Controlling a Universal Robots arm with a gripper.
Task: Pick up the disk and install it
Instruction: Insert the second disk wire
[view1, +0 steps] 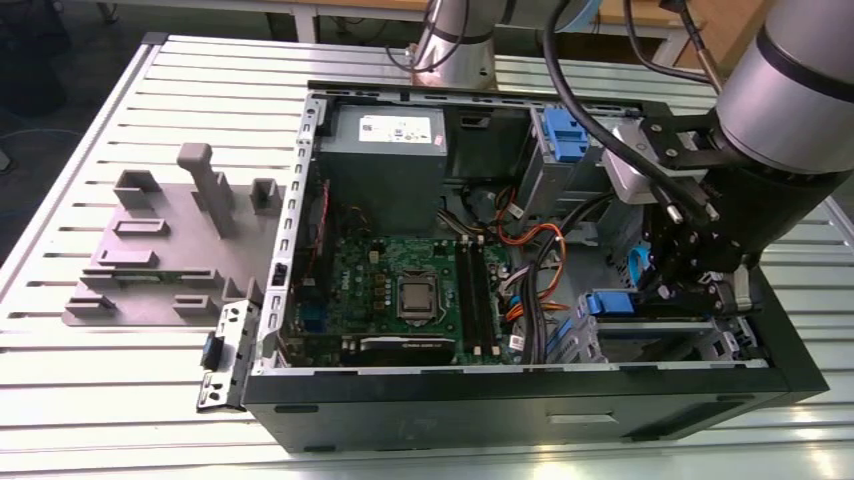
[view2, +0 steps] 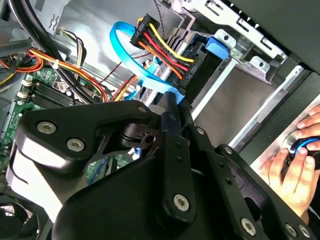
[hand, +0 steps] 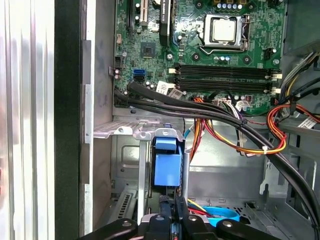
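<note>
The disk sits in the drive bay at the case's front corner, at the exterior view's right. Only the blue end of its carrier frame (view1: 610, 303) (hand: 167, 161) (view2: 216, 46) shows between the grey bay rails; its silver body is hidden. My gripper (view1: 670, 290) (view2: 172, 104) (hand: 175, 204) hangs inside the case just beside that blue end. Its black fingers are closed on a light blue data cable (view2: 131, 56).
A black connector with red, yellow and orange wires (view2: 165, 47) hangs near the fingertips. Thick black cables (hand: 200, 112) cross over the motherboard (view1: 400, 290). The power supply (view1: 387, 140) fills the far corner. A grey fixture (view1: 174, 240) stands outside the case. A person's hand (view2: 292, 172) rests nearby.
</note>
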